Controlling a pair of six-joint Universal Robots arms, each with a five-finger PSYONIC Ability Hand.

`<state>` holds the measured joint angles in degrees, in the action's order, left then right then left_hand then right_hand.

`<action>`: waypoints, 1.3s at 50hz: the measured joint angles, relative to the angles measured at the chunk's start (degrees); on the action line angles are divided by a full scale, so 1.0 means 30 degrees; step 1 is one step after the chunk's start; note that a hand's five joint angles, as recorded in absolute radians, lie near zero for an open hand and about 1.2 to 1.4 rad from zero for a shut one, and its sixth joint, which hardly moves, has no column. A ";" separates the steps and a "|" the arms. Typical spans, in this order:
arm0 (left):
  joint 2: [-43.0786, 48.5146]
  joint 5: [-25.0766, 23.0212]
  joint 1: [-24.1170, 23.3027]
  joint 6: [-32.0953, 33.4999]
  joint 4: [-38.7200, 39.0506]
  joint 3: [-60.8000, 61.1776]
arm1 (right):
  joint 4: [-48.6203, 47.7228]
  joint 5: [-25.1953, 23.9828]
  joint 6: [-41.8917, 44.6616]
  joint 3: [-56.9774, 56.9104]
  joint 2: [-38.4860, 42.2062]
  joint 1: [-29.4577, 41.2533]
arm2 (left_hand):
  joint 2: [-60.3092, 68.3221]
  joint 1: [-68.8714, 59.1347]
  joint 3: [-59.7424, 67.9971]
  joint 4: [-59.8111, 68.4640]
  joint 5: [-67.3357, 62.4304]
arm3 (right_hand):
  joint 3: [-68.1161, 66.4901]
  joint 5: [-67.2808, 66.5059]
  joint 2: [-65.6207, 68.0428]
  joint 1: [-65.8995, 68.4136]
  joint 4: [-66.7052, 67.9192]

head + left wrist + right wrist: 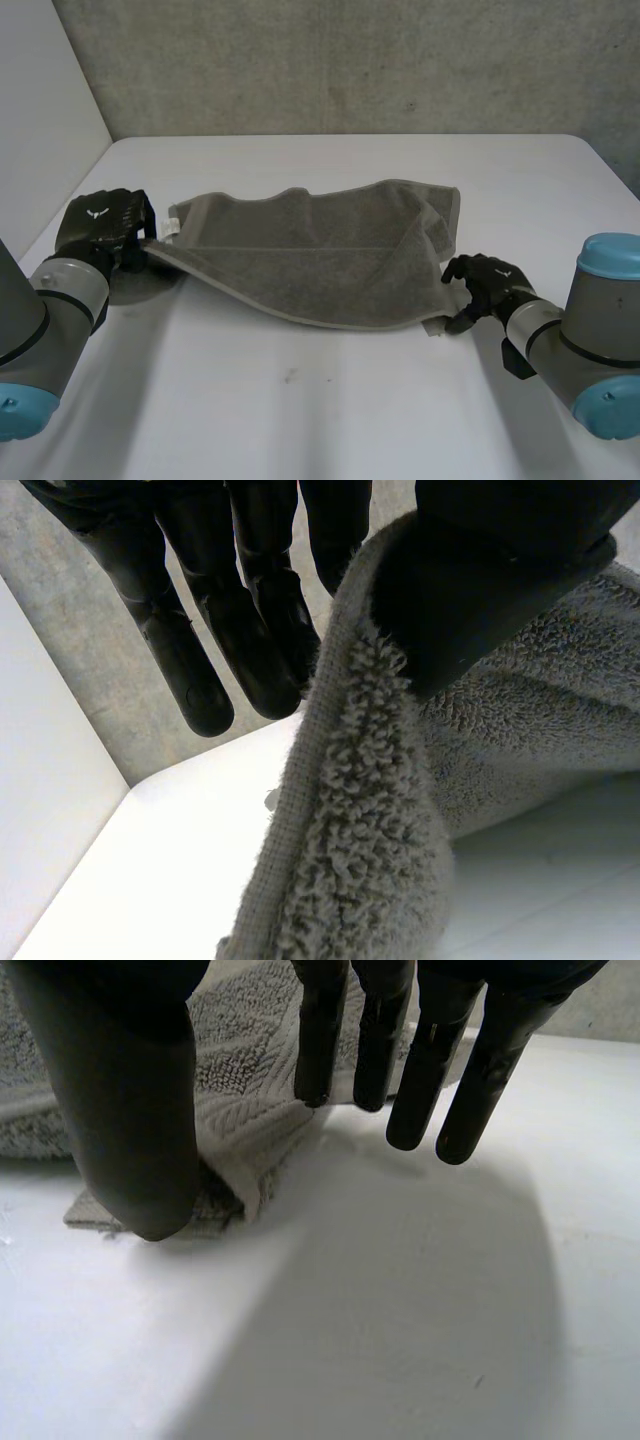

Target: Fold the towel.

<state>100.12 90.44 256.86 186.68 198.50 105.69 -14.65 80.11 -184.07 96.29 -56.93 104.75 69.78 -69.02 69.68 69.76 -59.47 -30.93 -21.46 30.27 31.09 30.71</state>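
A grey towel lies rumpled across the middle of the white table, folded loosely over itself. My left hand is shut on its left edge near a corner and holds that end a little above the table. In the left wrist view the thumb presses the towel's hem toward the fingers. My right hand rests at the towel's near right corner, open. In the right wrist view its fingers hang straight over bare table, and its thumb rests on the towel's corner, which is bunched up against it.
A grey wall stands behind the table's far edge. A white panel borders the table's left side. Bare table surface stretches in front of the towel and behind it.
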 measured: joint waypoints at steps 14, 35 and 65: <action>0.0025 -0.0013 0.0016 0.0000 0.0012 0.0022 | -0.0518 0.0044 -0.1131 -0.1053 0.0752 0.0038 | 0.0000 -0.0002 0.0000 0.0005 0.0000 | -0.4788 -0.4471 0.4976 0.4700 0.4845; 0.0046 -0.0002 -0.0008 0.0029 -0.0082 0.0016 | -0.0846 0.0688 -0.1531 -0.1724 -0.1444 -0.0570 | 0.0000 -0.0012 0.0000 0.0002 0.0000 | -1.5323 -1.5284 1.5374 1.5365 1.5410; -0.5024 -0.1622 -0.0066 0.0205 -0.7286 -0.1857 | 0.8576 0.1508 1.4429 -0.3823 -1.2614 -0.2117 | 0.0003 -0.0012 0.0000 0.0005 0.0000 | -1.5325 -1.5287 1.5375 1.5375 1.5410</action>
<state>85.05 85.57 256.66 187.30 176.64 100.12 11.08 84.63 -140.78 84.82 -94.78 98.40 69.79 -69.06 69.68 69.77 -59.47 -76.91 -67.32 76.39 77.21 76.94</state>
